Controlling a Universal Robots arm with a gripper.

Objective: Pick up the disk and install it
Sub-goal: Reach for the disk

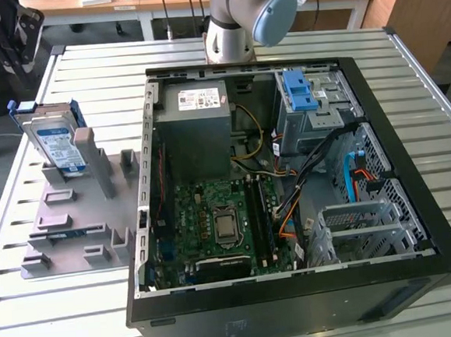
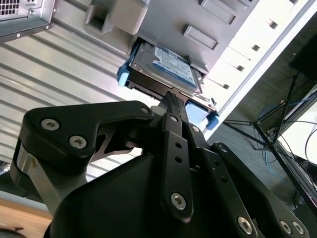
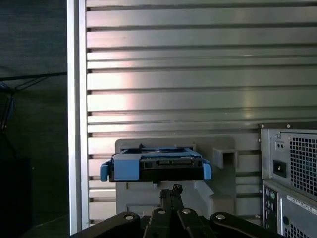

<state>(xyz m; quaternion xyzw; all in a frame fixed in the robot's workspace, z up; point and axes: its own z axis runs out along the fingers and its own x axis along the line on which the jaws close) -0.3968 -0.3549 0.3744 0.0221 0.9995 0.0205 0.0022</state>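
The slatted metal table (image 1: 35, 324) carries the open computer case (image 1: 299, 315). Beside it, on the exterior view's left, lies a grey holder plate (image 1: 74, 227).

The disk (image 1: 58, 146) stands on edge in a slot of that plate, outside the case and well apart from the drive bays. No installation has begun. I judge the work to be at the pick-up step, in the approach.

Orientation: the disk stands upright with a slight lean. Its labelled broad face is turned toward the exterior camera. In the first wrist view its connector end, framed by the blue carrier, faces me. From this I judge the long axis to run up out of the slot, toward my wrist.

My gripper (image 3: 174, 190) is aligned with the disk's free end and near it, not touching. The jaws are closed together and hold nothing.

In my judgement, a grasp from here calls for the jaws to part wider than the disk's thickness. They must also be square to its broad faces before closing, so the carrier does not bind in the slot.
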